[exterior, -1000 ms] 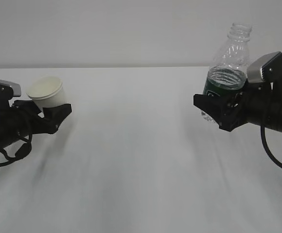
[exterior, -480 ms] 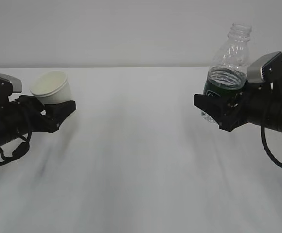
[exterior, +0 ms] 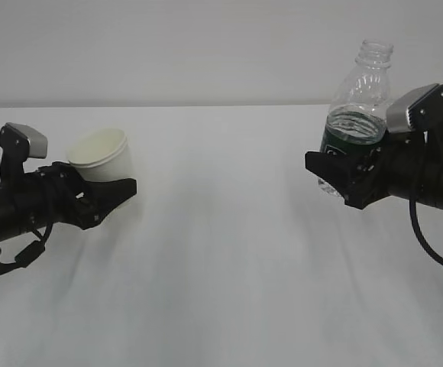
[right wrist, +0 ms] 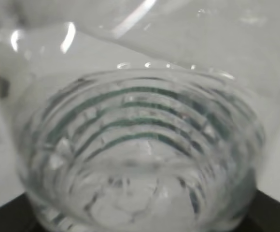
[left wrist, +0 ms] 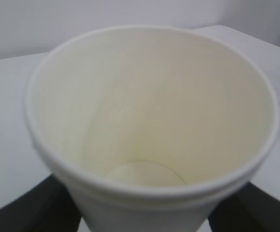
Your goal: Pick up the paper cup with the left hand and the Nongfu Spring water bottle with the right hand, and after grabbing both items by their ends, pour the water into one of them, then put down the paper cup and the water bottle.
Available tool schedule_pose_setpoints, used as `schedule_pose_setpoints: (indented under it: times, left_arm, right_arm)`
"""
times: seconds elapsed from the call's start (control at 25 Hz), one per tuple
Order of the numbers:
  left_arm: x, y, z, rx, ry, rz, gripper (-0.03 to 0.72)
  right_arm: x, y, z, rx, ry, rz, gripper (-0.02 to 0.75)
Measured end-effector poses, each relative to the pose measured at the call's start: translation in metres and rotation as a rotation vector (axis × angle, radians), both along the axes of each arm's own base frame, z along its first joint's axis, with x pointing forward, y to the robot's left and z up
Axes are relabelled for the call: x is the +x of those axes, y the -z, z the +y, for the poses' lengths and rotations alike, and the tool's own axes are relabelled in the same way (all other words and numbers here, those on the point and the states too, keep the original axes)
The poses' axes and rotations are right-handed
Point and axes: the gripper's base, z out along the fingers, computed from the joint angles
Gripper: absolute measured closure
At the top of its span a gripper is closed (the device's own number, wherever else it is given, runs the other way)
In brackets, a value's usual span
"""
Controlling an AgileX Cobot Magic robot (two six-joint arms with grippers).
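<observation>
The white paper cup (exterior: 103,155) hangs above the table at the left, tilted a little, with my left gripper (exterior: 108,193) shut on its lower part. In the left wrist view the cup (left wrist: 149,111) fills the frame; its cream inside looks dry, and the black fingers (left wrist: 26,210) flank its base. At the right, my right gripper (exterior: 336,180) is shut on the lower end of the capless water bottle (exterior: 361,88), which stands nearly upright above the table. Clear water (right wrist: 140,159) sits in the bottle's ribbed lower part, and a dark finger (right wrist: 5,217) shows at the bottom corner.
A white table (exterior: 221,252) runs under both arms, with a wide gap between cup and bottle. A plain pale wall (exterior: 206,46) stands behind. A black cable (exterior: 428,245) loops below the right arm.
My left gripper has carried the cup rightward toward the middle and slightly lower. The right gripper and the bottle have stayed where they were.
</observation>
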Motion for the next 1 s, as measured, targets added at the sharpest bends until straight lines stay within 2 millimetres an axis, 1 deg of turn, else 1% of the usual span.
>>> schedule_pose_setpoints:
  times: [0.16,0.32,0.48,0.6,0.72,1.0]
  left_arm:
    - [-0.004,0.0,-0.003,0.003,0.058,0.015,0.178]
    - [-0.006,-0.005,-0.005,0.001,0.093,0.009,0.178]
    - [-0.009,-0.021,-0.009,0.004,0.13,-0.034,0.179]
    - [-0.014,-0.034,-0.018,0.008,0.172,-0.076,0.179]
    - [-0.018,-0.041,-0.029,0.018,0.211,-0.096,0.179]
    - [-0.032,-0.043,-0.058,0.011,0.309,-0.087,0.179]
  right_arm:
    - [0.0,0.0,0.0,-0.005,-0.004,0.001,0.246]
    - [-0.001,0.001,0.0,-0.007,-0.009,0.002,0.246]
    - [-0.001,0.001,0.001,-0.018,-0.017,0.006,0.246]
    - [-0.002,0.002,0.001,-0.023,-0.023,0.006,0.246]
    - [-0.002,0.002,0.001,-0.025,-0.028,0.008,0.246]
    - [-0.003,0.003,0.002,-0.025,-0.039,0.02,0.246]
